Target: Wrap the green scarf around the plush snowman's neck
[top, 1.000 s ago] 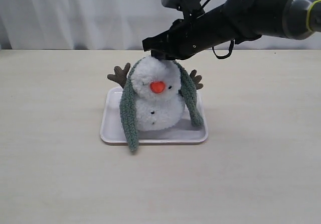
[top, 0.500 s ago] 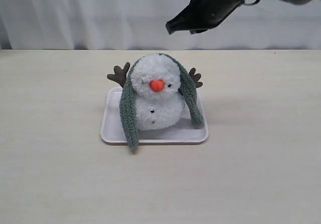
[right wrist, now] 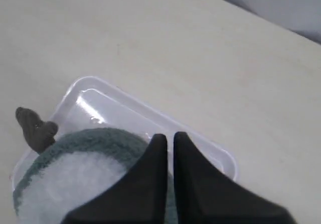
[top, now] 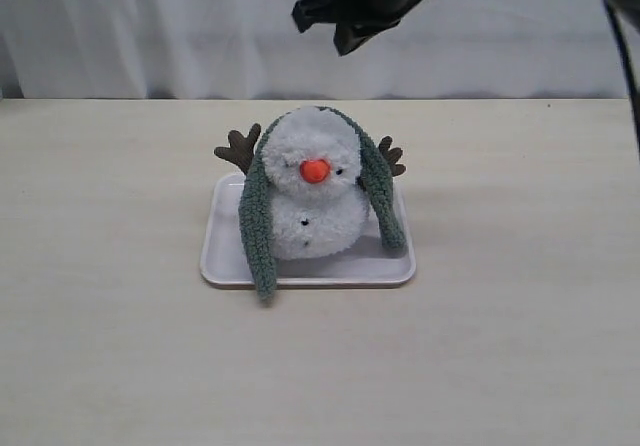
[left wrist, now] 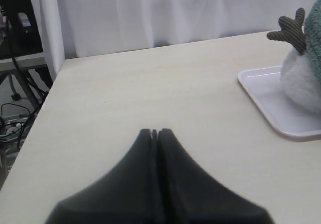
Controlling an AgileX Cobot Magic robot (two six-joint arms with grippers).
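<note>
Green scarf [top: 256,228] lies over the head of the plush snowman [top: 312,221], ends hanging down both sides, left end past the front edge of the white tray [top: 222,264]. The snowman's neck [top: 300,198] is unwrapped. Snowman sits centre frame, open table [top: 500,346] on every side of the tray. Right gripper [top: 322,28] top centre, above the head and clear of it, jaws nearly together, empty. Left gripper [left wrist: 155,132] closed, empty, well above table, apart from the tray. White curtain [top: 150,26] behind.
</note>
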